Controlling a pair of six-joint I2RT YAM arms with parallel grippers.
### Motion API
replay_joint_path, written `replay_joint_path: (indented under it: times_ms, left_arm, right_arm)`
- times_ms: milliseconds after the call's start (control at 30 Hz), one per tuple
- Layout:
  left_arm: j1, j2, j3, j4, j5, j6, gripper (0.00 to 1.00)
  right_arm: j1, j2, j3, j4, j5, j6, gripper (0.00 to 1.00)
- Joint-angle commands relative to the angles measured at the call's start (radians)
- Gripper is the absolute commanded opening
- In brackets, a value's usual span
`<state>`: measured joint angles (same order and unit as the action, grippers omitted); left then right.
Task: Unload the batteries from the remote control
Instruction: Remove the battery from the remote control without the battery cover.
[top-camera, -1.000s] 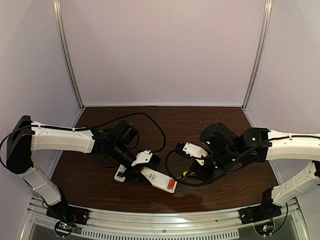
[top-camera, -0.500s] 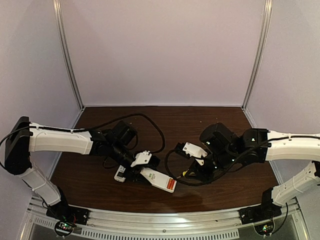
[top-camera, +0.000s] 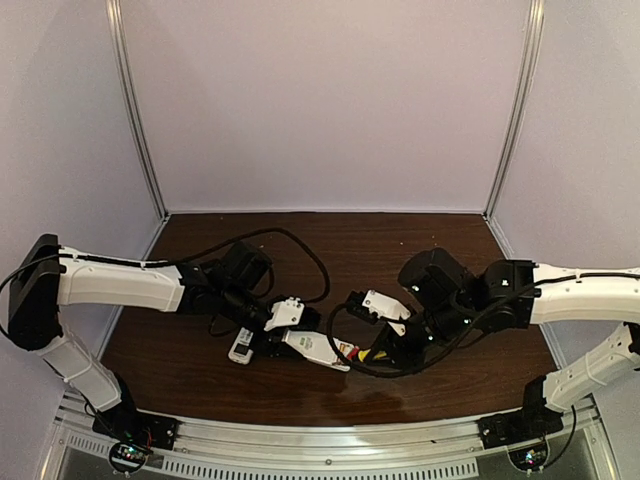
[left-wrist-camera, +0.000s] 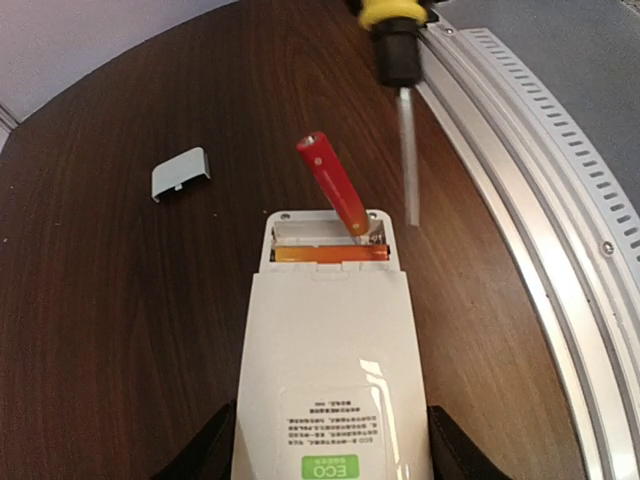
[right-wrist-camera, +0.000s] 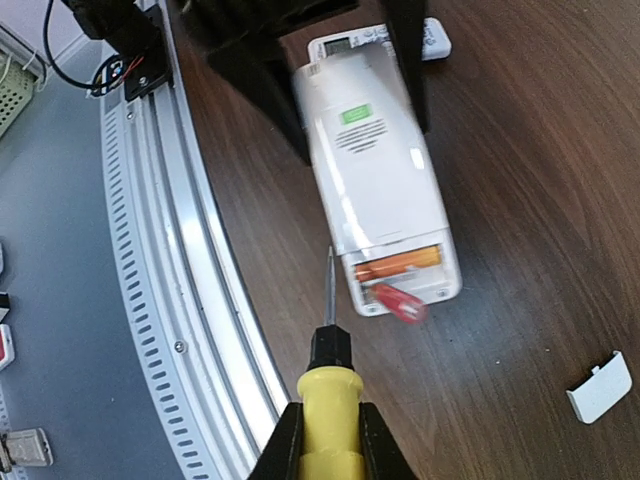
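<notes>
My left gripper (left-wrist-camera: 330, 445) is shut on the white remote control (left-wrist-camera: 330, 350), whose back faces up and whose battery bay is open at the far end. One red battery (left-wrist-camera: 332, 184) sticks up at a slant out of the bay. A second, orange battery (left-wrist-camera: 330, 254) lies flat inside it. My right gripper (right-wrist-camera: 330, 432) is shut on a yellow-handled screwdriver (right-wrist-camera: 330, 395). Its tip (right-wrist-camera: 331, 262) is just left of the bay and apart from the remote (right-wrist-camera: 375, 170). From above, both grippers (top-camera: 290, 338) (top-camera: 388, 345) meet at the table's front centre.
A small white cover (left-wrist-camera: 180, 172) lies loose on the brown table (top-camera: 400, 240) beyond the remote. Another white device (right-wrist-camera: 348, 42) lies under my left gripper. The metal rail (right-wrist-camera: 190, 300) of the table's front edge runs close beside the screwdriver. Black cables loop behind the left wrist and in front of the right.
The remote's open end has swung slightly toward the screwdriver. My right gripper has barely moved. Both grips are unchanged.
</notes>
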<state>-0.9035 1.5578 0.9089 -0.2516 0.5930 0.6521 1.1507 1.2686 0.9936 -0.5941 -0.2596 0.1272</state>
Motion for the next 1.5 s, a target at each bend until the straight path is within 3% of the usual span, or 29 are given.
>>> replay_joint_path:
  times_ms: [0,1467]
  left_arm:
    - [0.02,-0.033,0.016,0.2,-0.05,-0.019,0.0]
    - [0.023,-0.03,-0.025,0.22,-0.064,-0.035,0.0]
  right_arm:
    - [0.018,0.01,-0.015,-0.036,-0.12,-0.001,0.0]
    - [0.017,-0.037,-0.025,-0.068,-0.022,0.01,0.0]
